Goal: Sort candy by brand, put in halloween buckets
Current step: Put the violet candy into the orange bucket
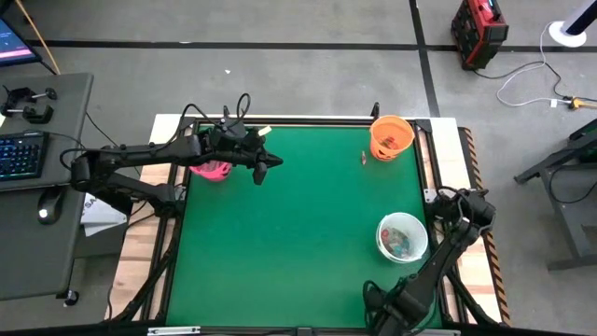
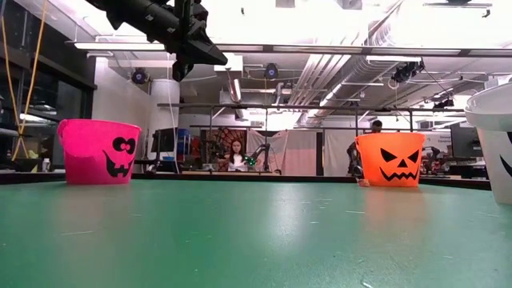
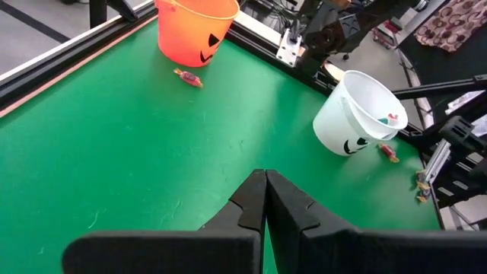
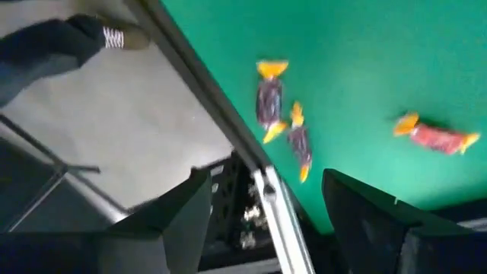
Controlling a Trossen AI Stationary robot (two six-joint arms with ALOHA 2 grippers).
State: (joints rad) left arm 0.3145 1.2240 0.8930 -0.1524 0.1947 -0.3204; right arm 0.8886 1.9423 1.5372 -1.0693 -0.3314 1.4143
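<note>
- High view: a green desk (image 1: 289, 243) stands on a grey floor, with a keyboard (image 1: 20, 154) on a side bench at left.
- Low view shows a workshop behind, with a seated person (image 2: 237, 155) far off.
- Pink bucket (image 1: 213, 171) far left, orange bucket (image 1: 391, 136) far right, white bucket (image 1: 403, 237) near right, all upright, mouths up.
- One candy (image 1: 364, 160) lies just beside the orange bucket.
- Left fingers (image 3: 265, 199) pressed together, empty, above the desk by the pink bucket.
- Right fingers (image 4: 262, 205) spread wide, empty, over three sweets (image 4: 268, 99) at the near desk edge.
</note>
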